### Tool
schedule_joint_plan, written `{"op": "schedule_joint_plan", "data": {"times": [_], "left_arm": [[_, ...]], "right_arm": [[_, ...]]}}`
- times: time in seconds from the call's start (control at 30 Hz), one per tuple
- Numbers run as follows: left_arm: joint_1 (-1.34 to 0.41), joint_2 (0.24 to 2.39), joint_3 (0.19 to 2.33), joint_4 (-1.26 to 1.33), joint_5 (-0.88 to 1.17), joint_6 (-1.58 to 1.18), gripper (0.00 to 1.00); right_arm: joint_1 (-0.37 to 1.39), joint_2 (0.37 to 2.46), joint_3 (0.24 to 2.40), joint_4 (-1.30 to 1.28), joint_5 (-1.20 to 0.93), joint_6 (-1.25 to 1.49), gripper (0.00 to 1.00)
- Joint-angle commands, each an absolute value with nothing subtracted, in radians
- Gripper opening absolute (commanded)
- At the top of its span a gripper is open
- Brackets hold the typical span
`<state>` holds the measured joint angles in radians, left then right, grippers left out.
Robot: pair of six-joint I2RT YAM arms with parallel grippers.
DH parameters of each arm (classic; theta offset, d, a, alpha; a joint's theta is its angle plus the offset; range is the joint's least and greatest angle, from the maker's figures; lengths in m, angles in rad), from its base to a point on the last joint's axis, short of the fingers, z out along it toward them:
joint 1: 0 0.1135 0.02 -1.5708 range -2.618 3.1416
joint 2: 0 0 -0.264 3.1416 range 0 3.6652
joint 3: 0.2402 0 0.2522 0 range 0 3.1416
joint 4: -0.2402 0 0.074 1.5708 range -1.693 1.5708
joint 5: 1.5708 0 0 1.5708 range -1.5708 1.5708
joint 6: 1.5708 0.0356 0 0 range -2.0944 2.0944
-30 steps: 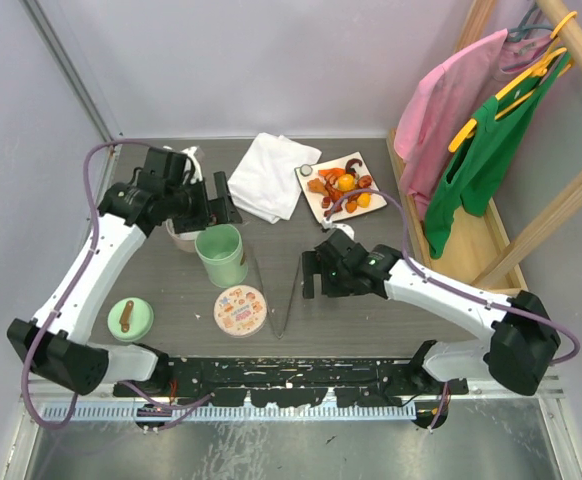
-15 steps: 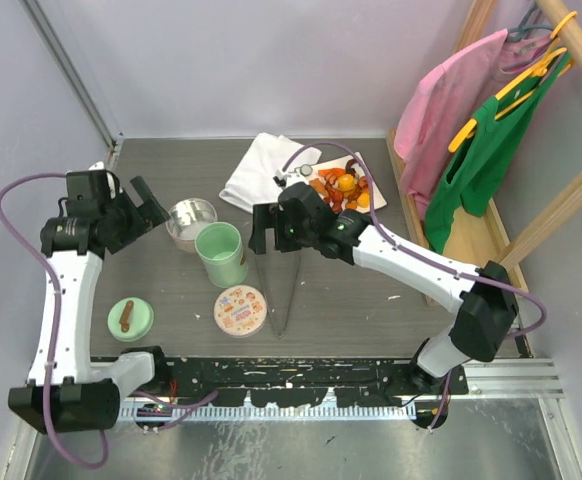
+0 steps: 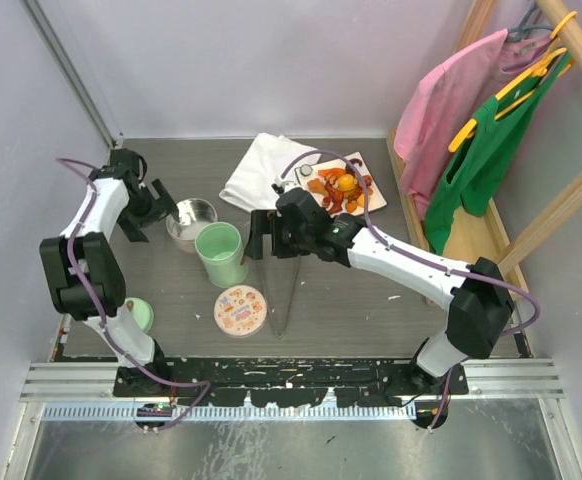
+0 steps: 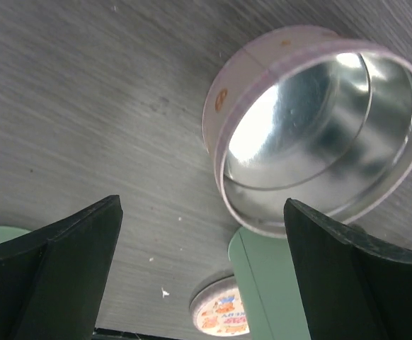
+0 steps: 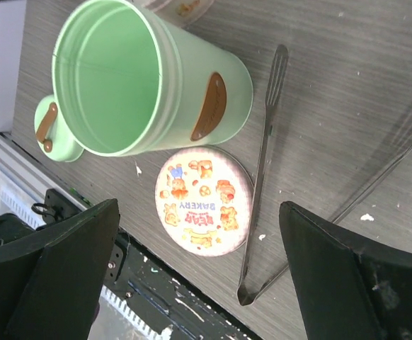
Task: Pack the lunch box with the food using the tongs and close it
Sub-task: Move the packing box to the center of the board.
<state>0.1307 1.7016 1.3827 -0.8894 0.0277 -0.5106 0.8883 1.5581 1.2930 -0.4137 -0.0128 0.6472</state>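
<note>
Both wide open and empty, the left claw [image 4: 202, 205] moves in on the metal tin, which it looks set to grasp next, while the right claw [image 5: 197, 209] hangs over the tongs [image 5: 262, 159].

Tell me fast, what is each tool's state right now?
The left tool is open, holding nothing, near the metal tin.
The right tool is open, holding nothing; the tongs lie untouched below it.

Two arms [image 3: 401, 262]: white links, black joints [image 3: 481, 315], purple cables [image 3: 321, 153] trailing; jaws matte black, wedge-shaped.
</note>
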Motion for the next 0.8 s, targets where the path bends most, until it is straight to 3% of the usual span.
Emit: {"op": "schedule_joint_plan", "data": {"times": [0.0,0.27,0.77], "left_arm": [[0.135,1.768,1.469,-0.87,-0.026,-0.517,0.98],[0.18,1.772,1.375,-0.905,-0.187,-0.47,1.0],[0.309,1.501,1.133,-0.964,-0.272,-0.337,0.96]], "right_arm": [[0.89,1.513,1.268,-0.361,-0.041,0.69,1.0],[0.89,1.509,1.225,-0.35,-0.052,0.711,1.0],[0.89,1.475,1.129,-0.319,-0.061,0.746,1.0]]}}
